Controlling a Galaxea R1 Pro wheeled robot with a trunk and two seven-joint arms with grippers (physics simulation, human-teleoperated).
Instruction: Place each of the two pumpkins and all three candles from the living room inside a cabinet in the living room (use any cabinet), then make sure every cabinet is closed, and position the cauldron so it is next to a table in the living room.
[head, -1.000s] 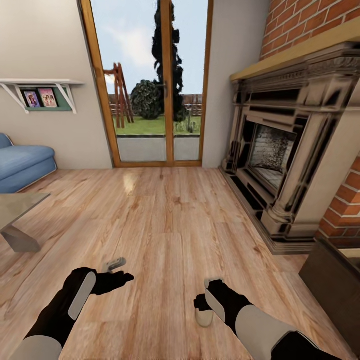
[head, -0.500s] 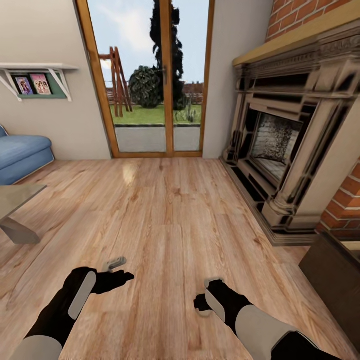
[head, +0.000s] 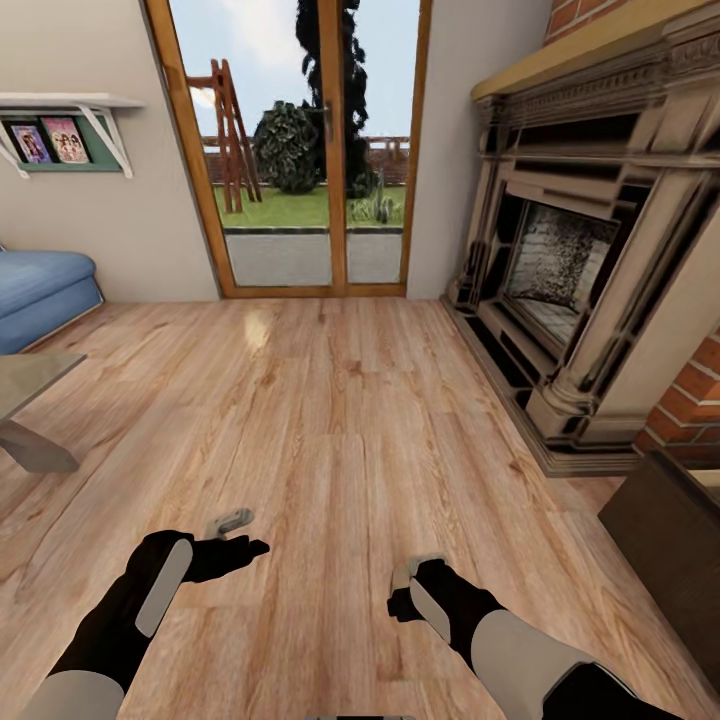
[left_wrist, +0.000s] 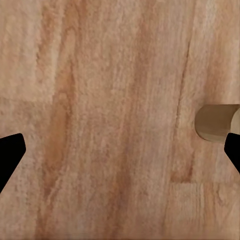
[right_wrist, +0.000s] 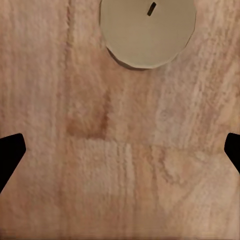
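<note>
Candle (right_wrist: 147, 31) stands upright on the plank floor (head: 340, 420) beneath the right gripper (head: 412, 580), whose fingers spread wide, empty; left gripper (head: 235, 530) likewise wide. Open floor ahead; fireplace (head: 590, 290) rightward.

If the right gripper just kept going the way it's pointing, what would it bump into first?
Probably the wooden floor. The right gripper points down at bare planks, fingers apart and holding nothing. The candle stands off to one side of that line, so it would likely be missed, though depth is hard to judge.
</note>
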